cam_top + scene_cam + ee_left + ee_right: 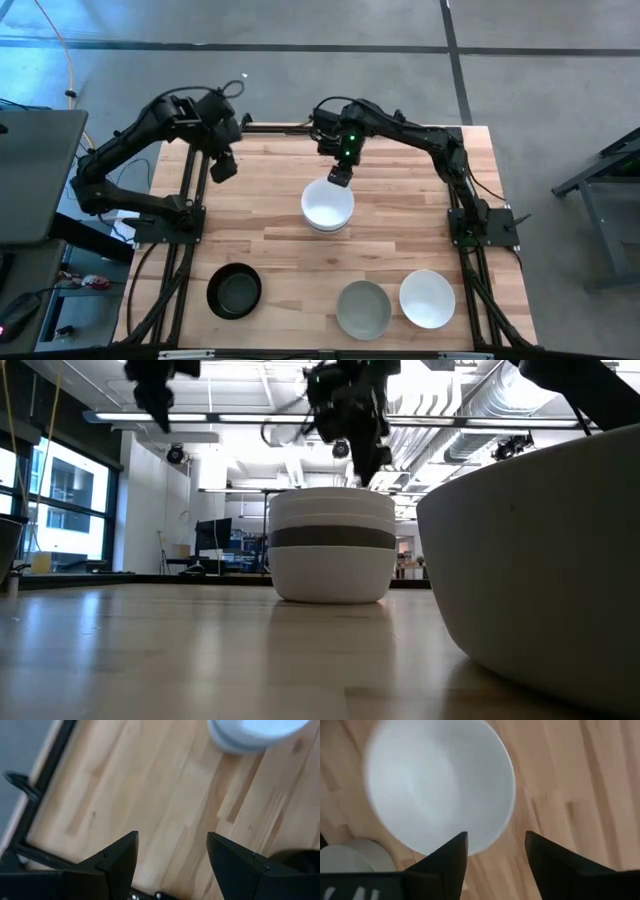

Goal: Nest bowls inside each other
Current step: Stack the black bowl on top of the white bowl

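A stack of nested bowls [327, 206] stands on its base at the table's middle. In the low view the stack [331, 545] shows white rims over a grey band. Its top bowl [440, 785] is white. My right gripper [341, 178] hangs open just above the stack's far rim [495, 851], apart from it in the low view [368, 460]. My left gripper [224, 166] is open over bare table left of the stack [170, 857]. A black bowl [234, 290], a grey bowl [363, 308] and a white bowl [427, 298] stand singly near the near edge.
The three single bowls line the near edge, and the grey one fills the right of the low view [540, 560]. Bare wood lies between them and the stack. The black frame rails [190, 180] run along the table's left and right sides.
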